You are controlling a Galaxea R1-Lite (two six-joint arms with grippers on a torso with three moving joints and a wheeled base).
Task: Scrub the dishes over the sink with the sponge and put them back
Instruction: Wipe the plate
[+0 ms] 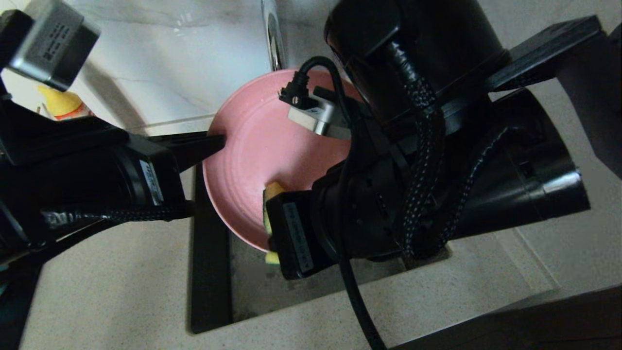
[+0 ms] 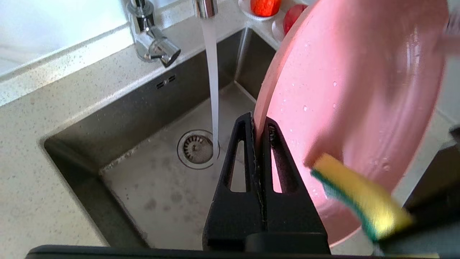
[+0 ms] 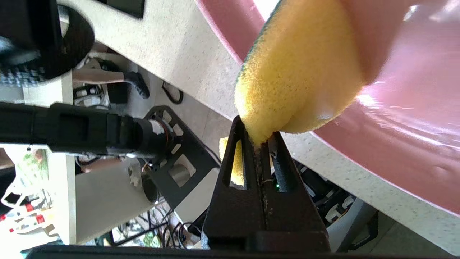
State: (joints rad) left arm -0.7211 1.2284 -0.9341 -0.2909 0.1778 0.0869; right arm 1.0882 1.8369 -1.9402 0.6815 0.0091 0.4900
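Leftmost in the head view, the left gripper (image 1: 221, 141) is clamped on the rim of the wide, shallow matte pink plate (image 1: 262, 150), which stands tilted on edge above the deep, dark stainless steel sink (image 2: 151, 187). Beyond the left gripper's tips, a stream of water (image 2: 212, 82) falls from the chrome faucet (image 2: 152, 39) to the round drain strainer (image 2: 196, 149) below. Just past the plate's far rim, red fruit on small white saucers (image 2: 265, 6) rests on the speckled stone tabletop (image 2: 54, 108). To the right, the right gripper (image 3: 259, 138) is pinched together on one end of the rectangular yellow foam sponge with a thin green scouring layer (image 3: 298, 72); the free end of the sponge presses against the inner face of the plate near its lower rim. Droplets on the plate suggest a wet, slippery surface; being stiff and probably breakable, it is best held at the rim with a firm pinch, as here. By its bulge at the pinch, the sponge is soft and light, so a grip near one end leaves the rest free to flex against the plate.
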